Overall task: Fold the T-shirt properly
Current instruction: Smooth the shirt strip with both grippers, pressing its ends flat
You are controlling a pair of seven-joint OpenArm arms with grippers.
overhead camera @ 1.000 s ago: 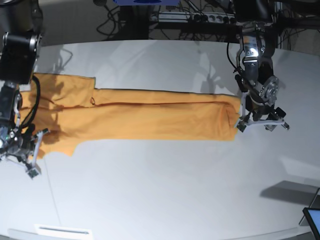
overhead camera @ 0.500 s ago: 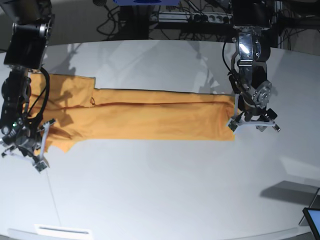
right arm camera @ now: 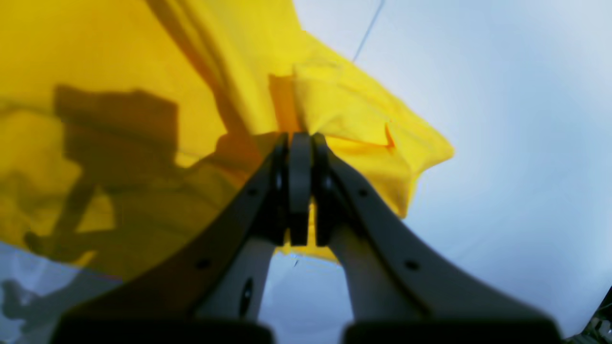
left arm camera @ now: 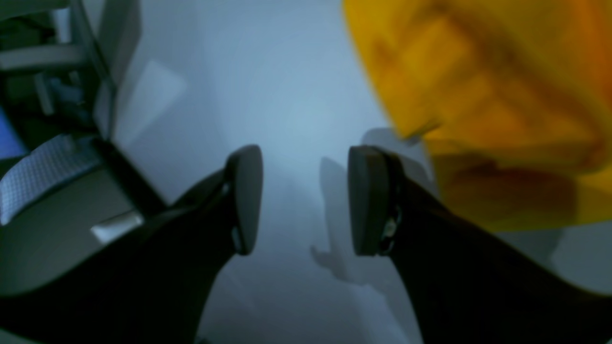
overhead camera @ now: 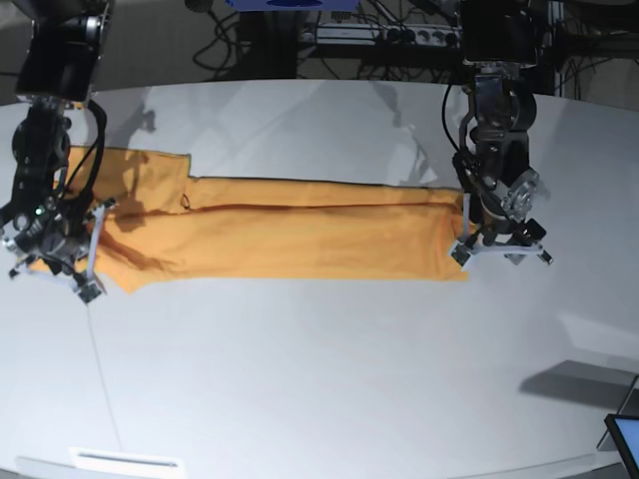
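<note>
The orange-yellow T-shirt (overhead camera: 290,230) lies as a long band across the white table (overhead camera: 329,379), with a small dark looped mark (overhead camera: 185,203) near its left part. My right gripper (overhead camera: 50,264), at the base view's left, is shut on the shirt's sleeve end; in the right wrist view the closed gripper (right arm camera: 300,143) pinches a fold of the shirt (right arm camera: 143,95). My left gripper (overhead camera: 499,249) stands at the shirt's right end. In the left wrist view it (left arm camera: 306,200) is open and empty above bare table, with the shirt's edge (left arm camera: 478,95) just beside one finger.
Cables and a power strip (overhead camera: 399,35) run along the table's far edge. A screen corner (overhead camera: 624,439) shows at the bottom right. A white strip (overhead camera: 125,461) lies at the front left edge. A thin line (overhead camera: 100,369) crosses the table's left part.
My right gripper has moved away from the front edge with the sleeve end, pulling the shirt's lower left corner inward. My left gripper has shifted slightly left toward the shirt's right end.
</note>
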